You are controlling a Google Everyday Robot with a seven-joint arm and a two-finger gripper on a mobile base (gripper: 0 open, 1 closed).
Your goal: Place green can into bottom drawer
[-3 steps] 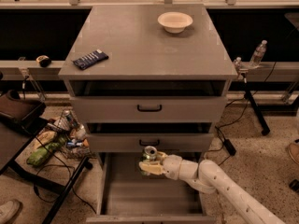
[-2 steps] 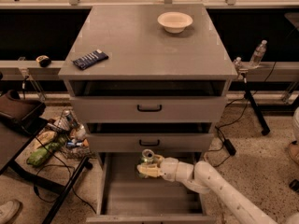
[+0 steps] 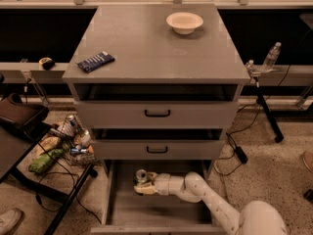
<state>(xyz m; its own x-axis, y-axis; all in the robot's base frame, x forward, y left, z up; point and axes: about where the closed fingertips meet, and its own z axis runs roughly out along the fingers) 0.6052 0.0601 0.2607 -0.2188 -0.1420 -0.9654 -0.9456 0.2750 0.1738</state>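
Camera view showed my claw [image 3: 143, 187] inside the open bottom drawer [image 3: 161, 214], towards its rear left, just below the front of the middle drawer [image 3: 156, 149]. I judged the claw to be pinching the green can [image 3: 141, 175]. The can stood upright between the fingers, with its silver top showing above them. Its lower body was hidden by the claw, so I could not tell whether the base was touching the drawer floor or hanging just above it.

The arm [image 3: 205, 195] reached in from the lower right, across the drawer's right side. The floor in front of the claw was plain, with nothing lying on it.

Above, the middle drawer and the top drawer [image 3: 157, 113] looked nearly closed, each with a dark gap over its front. On the counter [image 3: 146, 43] sat a pale bowl [image 3: 184, 22] at the back right and a dark-blue snack packet [image 3: 96, 61] near the left edge, both well clear of the work.

Assessment: the can had been carried into the correct drawer, so the transport was essentially done. The can had not yet been set down or released, and the arm had not yet been drawn out. The risk I noted was tipping the slim can on release.
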